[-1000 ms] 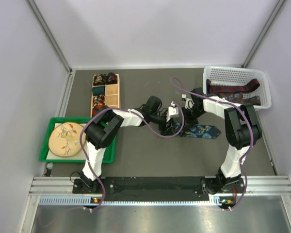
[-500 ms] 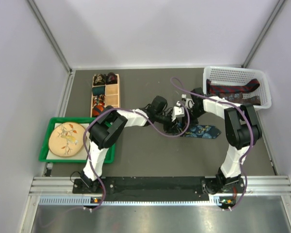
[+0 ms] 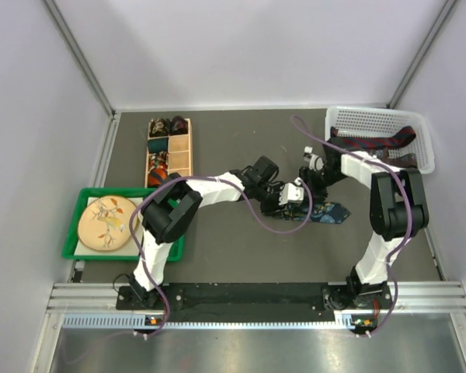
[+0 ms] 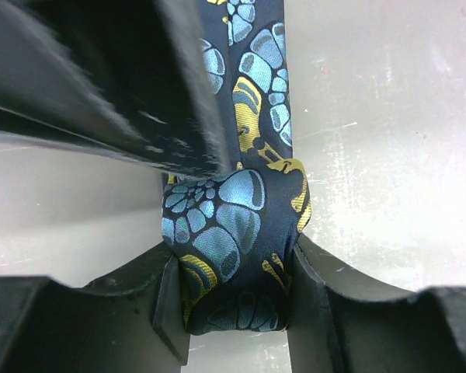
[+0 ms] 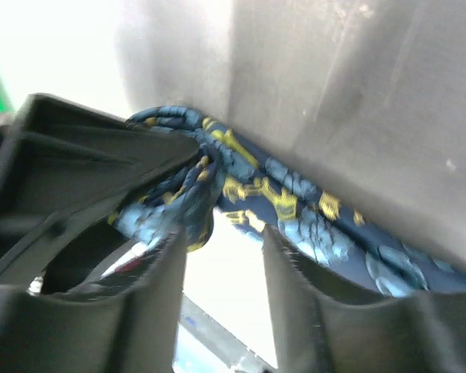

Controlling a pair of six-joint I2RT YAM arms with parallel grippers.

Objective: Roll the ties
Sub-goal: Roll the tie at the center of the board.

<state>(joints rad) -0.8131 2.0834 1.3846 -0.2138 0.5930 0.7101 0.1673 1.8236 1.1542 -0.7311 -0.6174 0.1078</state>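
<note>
Left jaws pinched on the rolled blue tie point(image 4: 233, 233), right jaws spread nearby, white basket point(image 3: 357, 116) well apart, far right

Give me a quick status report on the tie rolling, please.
Left gripper shut on blue floral tie, coiled end pinched. Right gripper open, beside the coil. Tail lies flat, unrolled.

Centre: one dark blue floral fabric necktie point(image 3: 332, 211). At 1 o'clock, one white plastic basket point(image 3: 373, 118) holding two patterned ties point(image 3: 370, 144); at 11 o'clock, one wooden compartment box point(image 3: 181, 161); at 9 o'clock, one green plastic tray point(image 3: 101, 254).
</note>
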